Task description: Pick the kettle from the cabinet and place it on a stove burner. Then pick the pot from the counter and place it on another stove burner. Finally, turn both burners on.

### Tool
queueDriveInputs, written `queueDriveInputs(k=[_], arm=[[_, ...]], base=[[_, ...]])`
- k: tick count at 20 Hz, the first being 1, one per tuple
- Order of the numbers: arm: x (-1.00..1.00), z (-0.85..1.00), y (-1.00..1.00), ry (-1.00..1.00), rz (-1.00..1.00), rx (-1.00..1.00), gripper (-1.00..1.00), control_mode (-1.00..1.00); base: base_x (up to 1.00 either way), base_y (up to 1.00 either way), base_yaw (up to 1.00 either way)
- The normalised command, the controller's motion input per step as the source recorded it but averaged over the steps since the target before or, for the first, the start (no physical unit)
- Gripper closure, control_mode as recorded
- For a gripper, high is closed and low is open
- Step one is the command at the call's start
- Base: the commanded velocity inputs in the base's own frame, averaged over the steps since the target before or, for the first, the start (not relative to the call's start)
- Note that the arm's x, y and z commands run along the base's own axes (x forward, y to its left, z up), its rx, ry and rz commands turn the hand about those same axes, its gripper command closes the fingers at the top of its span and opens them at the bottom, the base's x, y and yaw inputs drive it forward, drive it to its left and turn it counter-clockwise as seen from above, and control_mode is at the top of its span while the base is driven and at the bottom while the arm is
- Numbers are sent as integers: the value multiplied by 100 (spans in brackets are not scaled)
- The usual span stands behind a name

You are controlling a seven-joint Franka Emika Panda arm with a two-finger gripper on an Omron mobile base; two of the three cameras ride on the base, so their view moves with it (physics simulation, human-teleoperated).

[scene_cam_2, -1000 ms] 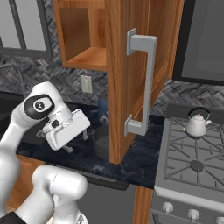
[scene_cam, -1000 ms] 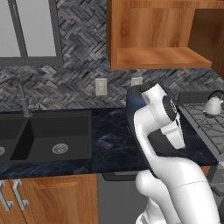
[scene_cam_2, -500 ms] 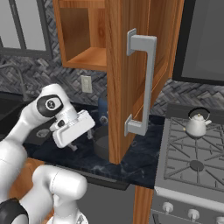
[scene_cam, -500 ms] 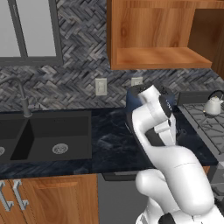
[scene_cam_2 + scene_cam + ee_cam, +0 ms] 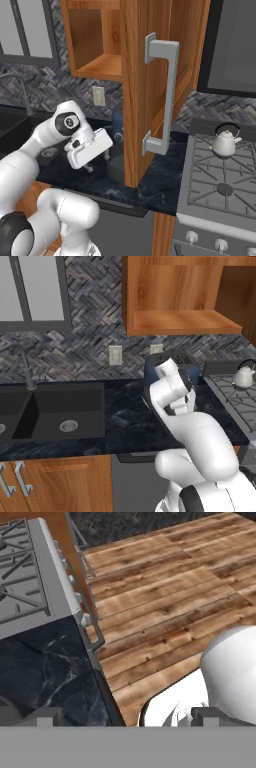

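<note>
Already the kettle [image 5: 224, 142] stood on a back burner of the stove [image 5: 220, 190]. Meanwhile the gripper [image 5: 98, 161] hung above the counter [image 5: 165, 186] with jaws apart and empty, near the pot [image 5: 116, 167].

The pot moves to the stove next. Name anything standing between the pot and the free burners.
The open cabinet door hangs over the counter between the pot and the stove, hiding part of the pot. Whether the pot clears beneath it cannot be told.
</note>
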Motion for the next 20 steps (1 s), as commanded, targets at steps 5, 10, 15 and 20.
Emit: queueDriveInputs(k=[5,10,15,20], arm=[[35,-33,0,-6,-2,0,-100,-100],[39,-32,0,-7,-1,0,-100,-100],[43,-27,0,-6,-2,0,-100,-100],[44,-25,0,-5,-3,0,-100,-100]], base=[[0,0,0],[0,0,0],[0,0,0],[0,0,0]])
